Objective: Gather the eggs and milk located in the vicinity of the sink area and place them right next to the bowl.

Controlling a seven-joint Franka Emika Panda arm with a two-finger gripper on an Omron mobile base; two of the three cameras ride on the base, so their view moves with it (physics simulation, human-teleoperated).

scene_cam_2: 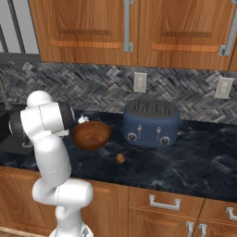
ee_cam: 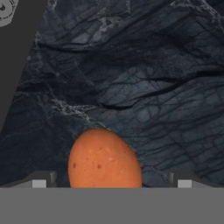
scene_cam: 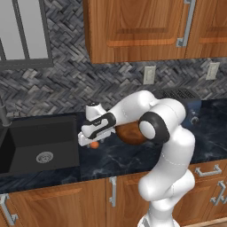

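Observation:
An orange-brown egg lies on the dark counter close to the sink. My gripper hangs just over it, open, with one fingertip on either side of the egg. From the left base view the gripper points down beside the egg, between the sink and the wooden bowl. Another egg rests on the counter just right of the bowl and in front of it. The milk is out of view.
A blue toaster stands right of the bowl against the backsplash. The sink's rim and drain show in the hand view's upper left corner. Wooden wall cabinets hang above the counter.

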